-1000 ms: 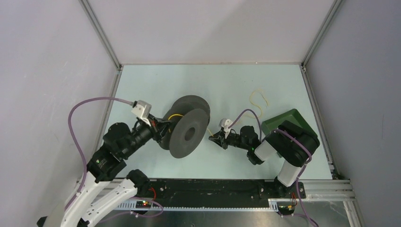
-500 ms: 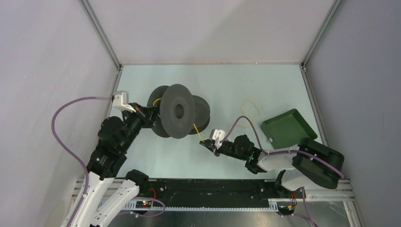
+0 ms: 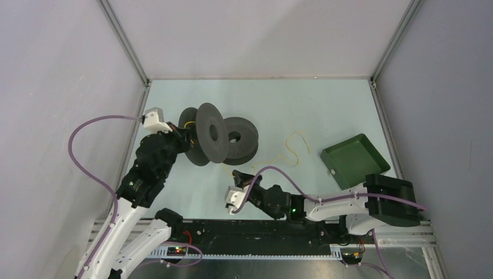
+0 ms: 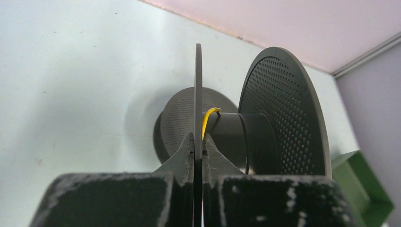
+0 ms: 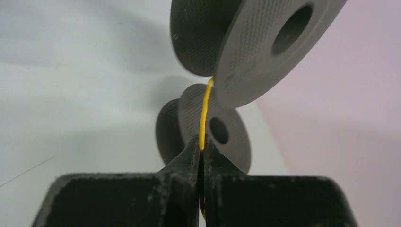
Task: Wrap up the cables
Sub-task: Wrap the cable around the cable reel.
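spools: 2, dark grey, round, perforated flanges; held spool [image 3: 210, 139] upright, second spool [image 3: 239, 139] just beside it on table [image 3: 337, 104]
cable: 1 yellow cable [image 5: 204, 111], string-thin; runs from held spool's core to right gripper, slack squiggled near green tray [image 3: 353, 160]
left gripper [image 4: 198, 149]: clamped on held spool's thin flange
right gripper [image 5: 202, 149]: pinched tight on yellow cable

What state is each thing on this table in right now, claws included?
left gripper, shut on one flange rim of the held spool.
held spool, raised and tilted, a little cable on its core.
second spool, on the table, untouched.
right gripper, shut on the yellow cable.
yellow cable, runs from the held spool to the right gripper, the rest loose on the table.
tray, on the table, untouched.
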